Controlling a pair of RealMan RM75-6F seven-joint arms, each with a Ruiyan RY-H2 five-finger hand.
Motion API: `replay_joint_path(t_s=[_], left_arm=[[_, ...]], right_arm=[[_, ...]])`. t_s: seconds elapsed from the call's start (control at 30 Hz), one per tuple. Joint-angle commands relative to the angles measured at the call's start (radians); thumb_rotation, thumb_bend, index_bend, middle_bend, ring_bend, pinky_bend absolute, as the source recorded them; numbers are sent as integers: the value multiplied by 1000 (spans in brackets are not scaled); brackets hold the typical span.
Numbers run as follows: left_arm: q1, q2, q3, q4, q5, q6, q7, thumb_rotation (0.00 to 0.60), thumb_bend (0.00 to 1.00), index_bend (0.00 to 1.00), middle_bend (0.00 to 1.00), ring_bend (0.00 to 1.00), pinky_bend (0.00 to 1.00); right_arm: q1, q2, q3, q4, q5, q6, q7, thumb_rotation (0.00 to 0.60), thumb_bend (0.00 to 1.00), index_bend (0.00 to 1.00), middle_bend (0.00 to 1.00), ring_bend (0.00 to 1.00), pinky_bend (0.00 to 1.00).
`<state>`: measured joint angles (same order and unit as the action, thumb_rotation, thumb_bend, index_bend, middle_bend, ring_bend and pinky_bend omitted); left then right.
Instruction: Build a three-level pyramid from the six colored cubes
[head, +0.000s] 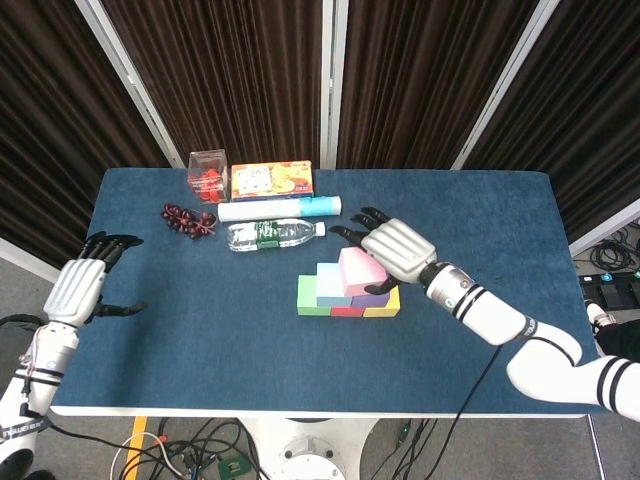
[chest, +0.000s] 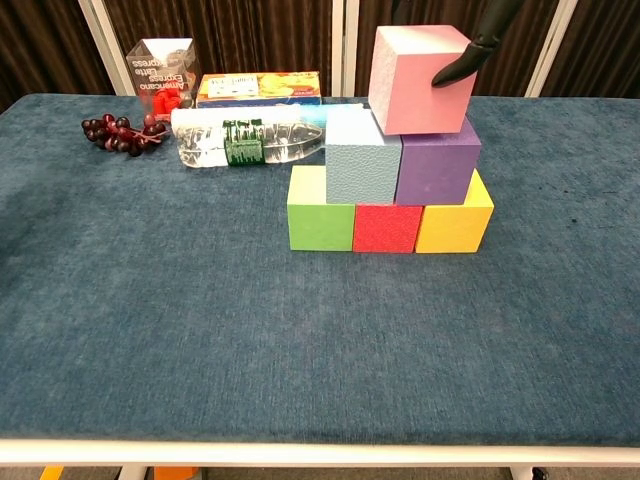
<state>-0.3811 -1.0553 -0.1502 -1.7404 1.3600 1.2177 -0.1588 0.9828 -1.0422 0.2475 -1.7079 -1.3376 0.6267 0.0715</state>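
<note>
three cubes (chest: 388, 225) in a row – two cubes (chest: 400, 157) on top – bottle (chest: 250, 142) behind.

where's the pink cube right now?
The right hand holds the pink cube at table centre, at the top of the stack over the light blue cube and purple cube; whether it has touched down is unclear.

"What lay along my table's (head: 200, 330) far edge?"
"Grapes (head: 188, 220) nearest the far-left corner, a clear box (head: 208, 174) of red things, a biscuit box (head: 272, 180), a white tube (head: 281, 208) and a water bottle (head: 273, 234) lying flat."
</note>
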Motion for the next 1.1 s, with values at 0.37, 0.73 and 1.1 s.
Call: replay_joint_path(t_s=[0.37, 0.73, 1.1], left_arm=[[2, -6, 6, 28, 17, -2, -41, 600, 80, 183, 147, 92, 65], [4, -11, 12, 44, 27, -4, -62, 600, 79, 183, 147, 92, 65], [6, -15, 13, 57, 27, -3, -77, 600, 79, 184, 147, 92, 65]], right_arm=[[2, -2, -17, -119, 220, 107, -262, 600, 102, 53, 390, 68, 0], [9, -29, -44, -185, 368, 201, -422, 600, 101, 51, 388, 68, 0], [30, -57, -49, -185, 410, 211, -456, 600, 101, 51, 387, 68, 0]])
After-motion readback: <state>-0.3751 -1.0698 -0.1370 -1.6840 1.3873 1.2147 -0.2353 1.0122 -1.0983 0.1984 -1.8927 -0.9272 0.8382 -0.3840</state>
